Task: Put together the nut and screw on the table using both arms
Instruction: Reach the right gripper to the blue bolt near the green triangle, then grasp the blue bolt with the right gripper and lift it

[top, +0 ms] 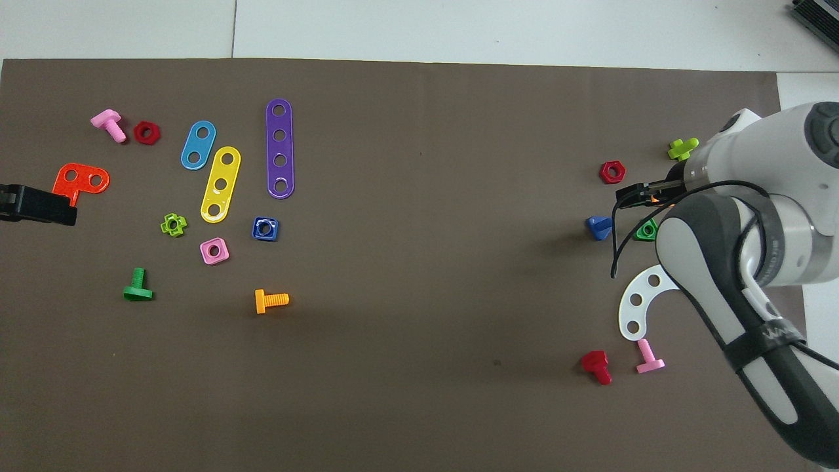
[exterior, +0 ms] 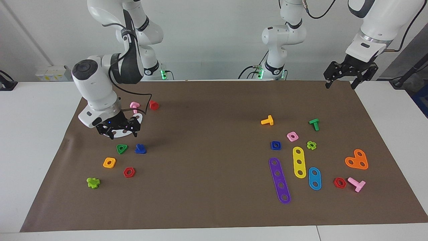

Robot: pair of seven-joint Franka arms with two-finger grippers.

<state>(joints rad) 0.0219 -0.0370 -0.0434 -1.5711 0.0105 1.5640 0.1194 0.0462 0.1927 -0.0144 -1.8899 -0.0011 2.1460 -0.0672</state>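
Right hand [exterior: 118, 131] low over the brown mat [exterior: 214, 110] at the right arm's end of the desk [exterior: 33, 134], fingers spread wide and pointing down, holding nothing; hanging above the green triangular nut [exterior: 122, 148] and the screw [exterior: 140, 148]. Wrist bent steeply, white forearm with a dark sleeve and a black cable looping past it. Left hand [exterior: 341, 82] raised above the mat at the left arm's end, fingers wide apart, empty, waiting.

Screw: blue glossy plastic, flat triangular head, stubby shaft, lying beside the green triangular nut near the right arm's end. Nut [exterior: 276, 145]: blue plastic square with rounded corners and a round centre hole, flat on the mat toward the left arm's end, next to the pink square nut [exterior: 292, 136] and close to the top of the purple four-hole strip [exterior: 280, 180]. Also there: yellow three-hole strip [exterior: 299, 162], light-blue two-hole strip [exterior: 314, 178], orange heart-like plate [exterior: 357, 159], all smooth and flat. Writing on the right forearm band too small to read.
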